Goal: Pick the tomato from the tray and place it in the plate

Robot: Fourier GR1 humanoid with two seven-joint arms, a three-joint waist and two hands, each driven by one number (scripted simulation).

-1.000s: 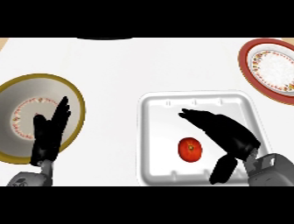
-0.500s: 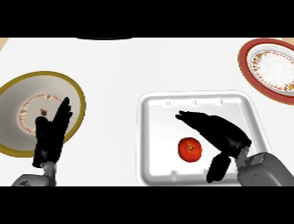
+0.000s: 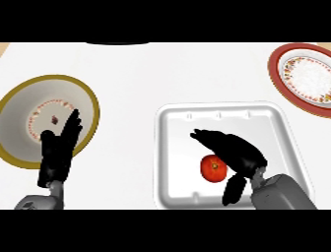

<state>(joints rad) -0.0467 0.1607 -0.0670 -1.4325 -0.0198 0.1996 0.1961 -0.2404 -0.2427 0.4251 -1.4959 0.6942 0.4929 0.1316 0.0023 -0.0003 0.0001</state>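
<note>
Red tomato point(image 3: 214, 168) lies in the white tray point(image 3: 179, 147), toward its lower middle, and the tray sits on the white tabletop point(image 3: 161, 74). My right robot hand point(image 3: 234, 150) hangs over the tray just beside the tomato, on its right. The fingers are bent only a little, stretching up and to the left above the tomato, while the thumb points down past its right side. The right robot hand is open and has hold of nothing; whether it touches the tomato I cannot tell.

My left robot hand point(image 3: 58, 155) rests at the lower left with its fingers straight and pointing up, empty, lying across the lower right rim of the gold-rimmed plate point(image 3: 16, 106). That plate is white inside with a ring of small red marks. A red-rimmed plate point(image 3: 281, 54) stands at the upper right of the tabletop, close to the tray's far right corner.
</note>
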